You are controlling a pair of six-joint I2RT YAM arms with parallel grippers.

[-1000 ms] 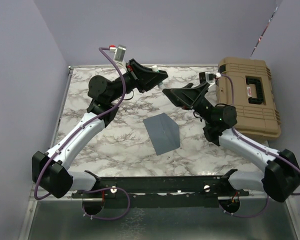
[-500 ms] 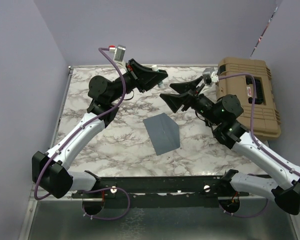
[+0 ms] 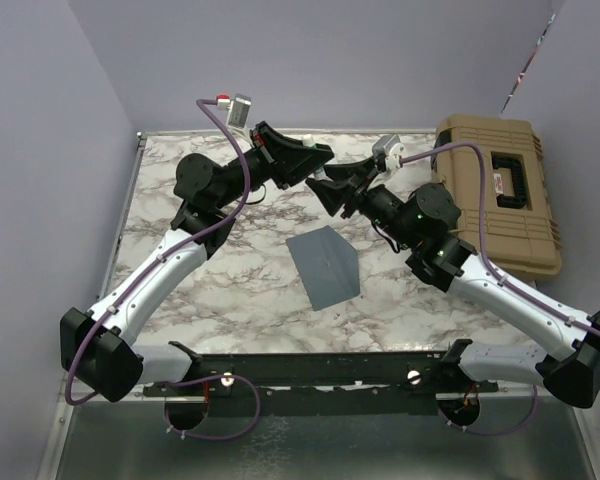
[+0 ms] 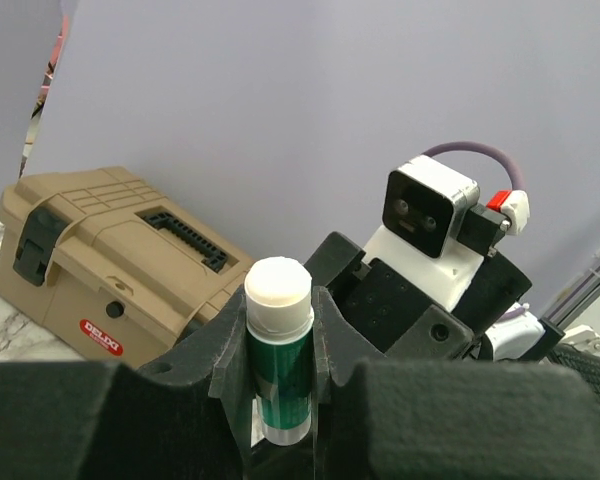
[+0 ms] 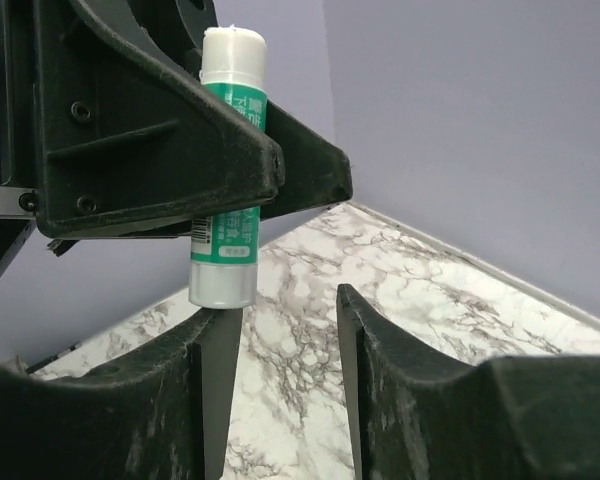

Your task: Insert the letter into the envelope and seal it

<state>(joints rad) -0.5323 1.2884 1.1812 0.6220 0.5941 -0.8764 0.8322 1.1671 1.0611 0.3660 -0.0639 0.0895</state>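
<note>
The slate blue-grey envelope (image 3: 325,265) lies flat on the marble table, in the middle, apart from both grippers. The tan letter is out of view. My left gripper (image 3: 317,160) is raised over the far part of the table and is shut on a green glue stick (image 4: 277,300) with a white top; the stick also shows in the right wrist view (image 5: 227,180). My right gripper (image 3: 325,190) is open and empty, raised just beside the left one. In the right wrist view (image 5: 280,320) its left finger sits right under the stick's silver base.
A tan hard case (image 3: 500,190) stands at the table's right edge; it also shows in the left wrist view (image 4: 100,260). Purple walls close in the back and both sides. Marble table (image 3: 230,290) lies around the envelope.
My right gripper has swung left and down to the left gripper's tips. The left gripper with the glue stick and the envelope have hardly moved.
</note>
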